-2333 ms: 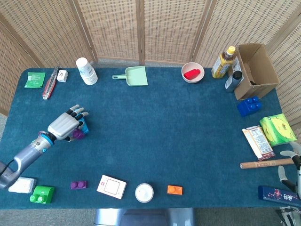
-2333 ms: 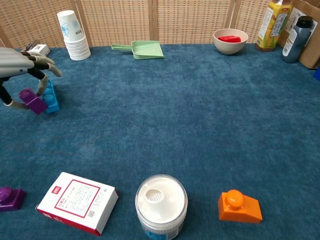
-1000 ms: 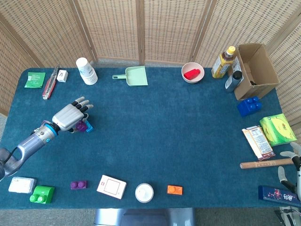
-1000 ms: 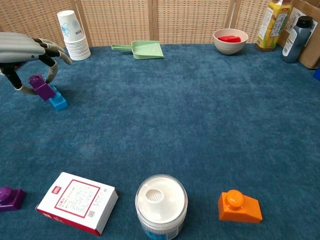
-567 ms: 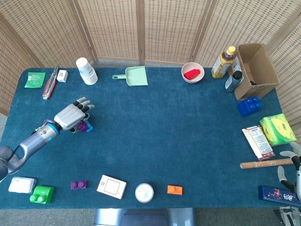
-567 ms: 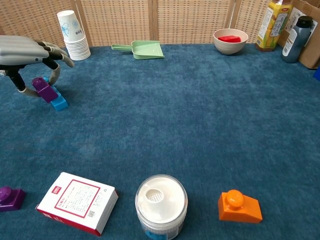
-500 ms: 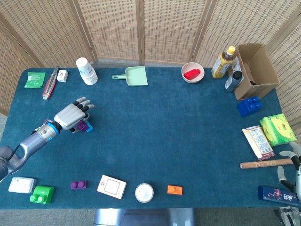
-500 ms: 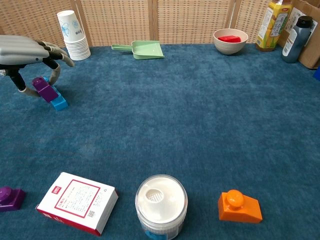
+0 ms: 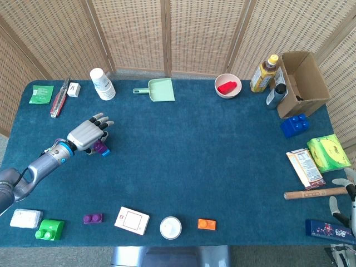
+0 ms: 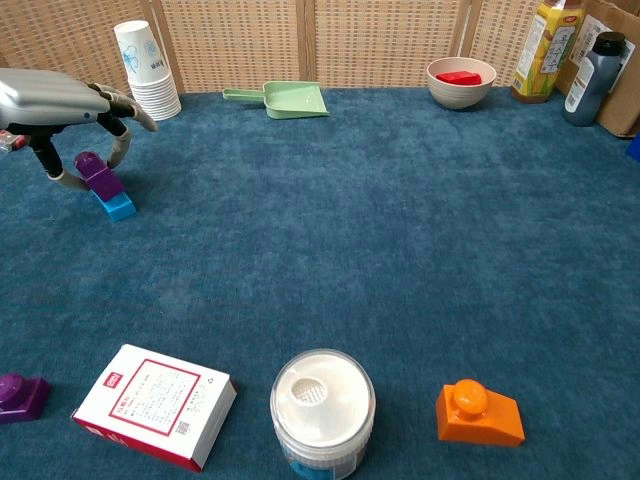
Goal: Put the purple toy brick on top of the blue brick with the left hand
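1. Purple toy brick [image 10: 100, 175] sat on the blue brick [image 10: 119, 206], tilted, w/ its lower end on the blue one's top; far left of the table [image 10: 400, 220], in front of the paper cup stack [image 10: 140, 70].
2. My left hand [image 10: 62, 105] arched over it, fingertips [image 10: 122, 150] curled down around the purple brick. Chest view looked like a thumb-and-finger pinch on it, but I couldn't tell for sure whether contact was firm or just a loose cage.
3. Head view: same hand [image 9: 88, 135] left most of the purple brick [image 9: 99, 147] in view; only a sliver of the blue brick [image 9: 105, 152] showed at its edge.
4. My judgement: placing step nearly done but not seated; the purple one leaned instead of lying flat, studs prob. not engaged.
5. Risks from here:
 - If I let go w/ it tilted, it could slide or tip off onto the cloth.
 - Pressing down off-centre could flip the small blue brick or skid it; soft cloth gives little grip.
 - Lifting the fingers away could snag the purple brick and drag it off.
6. Right hand [image 9: 342, 192] sat at the far right edge near a wooden stick [image 9: 314, 193]; barely visible, couldn't tell its pose.
7. Elsewhere: green dustpan [image 10: 280, 98], bowl [image 10: 460, 82] w/ a red piece, white box [image 10: 150, 405], orange brick [image 10: 478, 412].
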`<state>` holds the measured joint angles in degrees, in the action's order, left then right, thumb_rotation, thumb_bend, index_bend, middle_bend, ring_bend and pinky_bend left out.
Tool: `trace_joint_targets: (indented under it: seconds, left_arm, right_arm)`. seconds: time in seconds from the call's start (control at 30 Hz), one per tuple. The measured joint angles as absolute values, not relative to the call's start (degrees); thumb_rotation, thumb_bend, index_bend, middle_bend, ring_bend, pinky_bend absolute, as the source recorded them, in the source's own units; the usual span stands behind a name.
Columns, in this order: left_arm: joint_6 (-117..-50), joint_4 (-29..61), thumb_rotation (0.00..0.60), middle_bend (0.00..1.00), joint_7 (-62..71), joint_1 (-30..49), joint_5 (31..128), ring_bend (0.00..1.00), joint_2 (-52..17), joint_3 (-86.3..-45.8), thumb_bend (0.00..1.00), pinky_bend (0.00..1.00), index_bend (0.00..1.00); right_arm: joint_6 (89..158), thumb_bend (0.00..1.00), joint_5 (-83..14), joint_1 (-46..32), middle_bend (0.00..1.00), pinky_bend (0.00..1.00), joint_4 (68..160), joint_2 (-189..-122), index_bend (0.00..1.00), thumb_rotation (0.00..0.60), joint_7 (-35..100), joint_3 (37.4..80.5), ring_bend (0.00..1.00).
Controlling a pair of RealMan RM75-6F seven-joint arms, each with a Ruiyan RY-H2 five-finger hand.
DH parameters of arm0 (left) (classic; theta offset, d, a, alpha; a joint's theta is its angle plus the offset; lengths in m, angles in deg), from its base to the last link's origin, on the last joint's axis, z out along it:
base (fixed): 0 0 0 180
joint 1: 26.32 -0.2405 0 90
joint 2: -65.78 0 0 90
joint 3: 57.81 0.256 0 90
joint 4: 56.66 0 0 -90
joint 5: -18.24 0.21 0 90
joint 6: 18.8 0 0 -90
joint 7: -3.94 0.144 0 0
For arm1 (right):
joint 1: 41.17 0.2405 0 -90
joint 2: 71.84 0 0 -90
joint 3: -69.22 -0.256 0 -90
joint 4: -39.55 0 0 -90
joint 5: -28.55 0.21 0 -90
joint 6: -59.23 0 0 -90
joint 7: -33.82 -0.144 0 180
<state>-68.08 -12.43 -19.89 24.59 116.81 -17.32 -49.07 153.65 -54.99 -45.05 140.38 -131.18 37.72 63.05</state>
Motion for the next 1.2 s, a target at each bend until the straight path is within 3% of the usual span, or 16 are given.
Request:
trace_joint_targets:
  seconds: [1.2]
  left_arm:
    - [-60.4,-5.89,0.6,0.08,-20.97,28.92,114.83,0.0,-13.42,-48.22,0.32,0.0,0.61]
  right_arm:
    - [153.65,0.39,-54.68,-45.24,0.19,0.19,140.41,-131.15,0.35,0.6,37.67,62.87,0.04]
